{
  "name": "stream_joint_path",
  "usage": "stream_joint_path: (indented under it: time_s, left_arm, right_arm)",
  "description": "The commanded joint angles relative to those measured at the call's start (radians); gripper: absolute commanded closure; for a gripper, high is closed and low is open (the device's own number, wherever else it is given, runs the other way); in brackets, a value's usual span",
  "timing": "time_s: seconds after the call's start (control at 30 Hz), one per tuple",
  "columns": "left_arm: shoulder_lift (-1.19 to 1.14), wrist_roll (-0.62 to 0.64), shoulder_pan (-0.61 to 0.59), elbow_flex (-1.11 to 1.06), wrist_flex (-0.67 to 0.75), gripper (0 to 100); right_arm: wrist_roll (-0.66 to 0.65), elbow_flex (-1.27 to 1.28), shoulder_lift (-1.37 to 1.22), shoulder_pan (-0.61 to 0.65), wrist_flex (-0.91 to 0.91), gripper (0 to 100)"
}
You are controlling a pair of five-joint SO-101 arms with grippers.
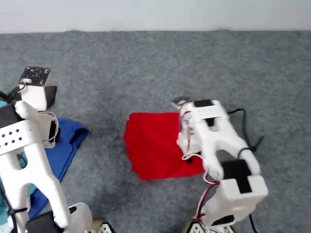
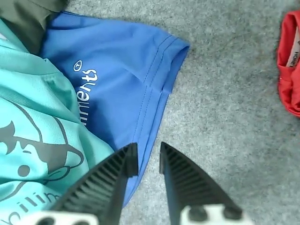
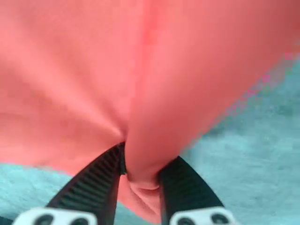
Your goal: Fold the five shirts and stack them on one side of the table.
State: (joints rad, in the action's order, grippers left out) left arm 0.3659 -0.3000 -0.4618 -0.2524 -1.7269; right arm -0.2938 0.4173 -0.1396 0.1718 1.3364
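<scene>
On the grey table (image 1: 146,63), near its middle: we have the red shirt (image 1: 153,148) lying as a rough folded block, well apart from the pile at the side.
Right jaws: clamped on a pinch of the red shirt, with cloth bunched between them. The right arm (image 1: 218,141) stands over the shirt's edge on its own side.
Left jaws: a narrow gap with nothing in it, hanging over the hem of the blue shirt (image 2: 122,75).
Pile at the side: the blue shirt is spread loose, the teal shirt (image 2: 33,122) laps over it, and a dark garment (image 2: 28,18) sits beyond them. We'd call none of these neatly folded.
Risk, fold opening: the pinch looks small and close to an edge. We reckon a lift or drag could take only the top layer and pull the fold apart.
Risk, slip: a quick pull could draw the fabric out of the jaws and leave the shirt crumpled on the table.
Risk, snag: carried across, the red shirt could trail over the blue sleeve and catch it, or land on an uneven heap and slide off.
Risk, crowding: if both arms end up working the same side, we judge they could get in each other's way.
</scene>
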Motion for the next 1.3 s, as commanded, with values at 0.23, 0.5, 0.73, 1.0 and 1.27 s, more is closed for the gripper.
stream_joint_path:
  time_s: [0.23, 0.5, 0.73, 1.0, 1.27]
  left_arm:
    - [0.005, -0.002, 0.002, 0.039, -0.028, 90]
    - [0.005, -0.003, 0.003, 0.088, -0.028, 90]
    - [0.005, -0.003, 0.003, 0.133, -0.028, 90]
    - [0.005, -0.003, 0.003, 0.131, -0.028, 90]
    - [0.005, -0.003, 0.003, 0.133, -0.028, 90]
  right_arm:
    - [-0.671, -0.292, 0.113, -0.326, 0.027, 98.9]
    - [-0.855, -0.634, -0.15, -0.38, -0.082, 98.8]
    - [-0.835, -0.845, -0.357, -0.375, -0.059, 88.2]
    - [-0.506, -1.026, -0.36, -0.349, 0.208, 70.1]
    - [-0.407, -1.046, -0.36, -0.246, 0.463, 98.9]
